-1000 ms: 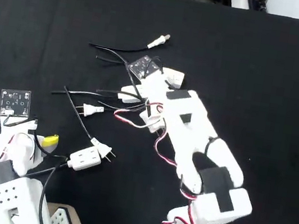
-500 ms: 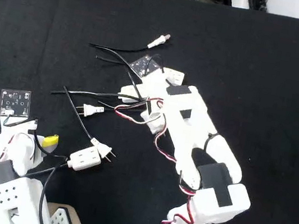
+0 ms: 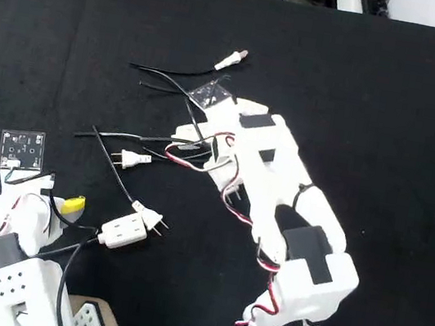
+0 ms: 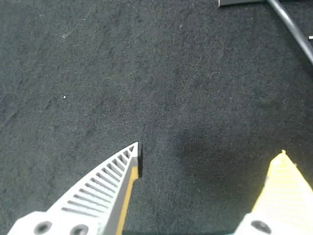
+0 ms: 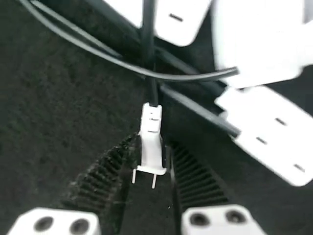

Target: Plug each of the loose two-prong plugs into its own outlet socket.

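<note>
Slightly the right gripper [image 3: 279, 189] was turned. A plug [image 5: 150, 131] is clamped in the right pincer [image 5: 149, 147], prongs facing the wrist (sockets [image 5: 266, 132] lie beyond).

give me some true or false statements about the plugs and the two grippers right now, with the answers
1. The right gripper is shut on a white plug. True.
2. That plug's prongs sit inside a socket. False: the prongs are bare and point back toward the wrist, away from the outlet blocks.
3. The left gripper holds a plug. False: it is open over the black cloth, with nothing between its fingers.
4. A loose plug lies on the cloth at the far side, apart from both arms. True.
</note>
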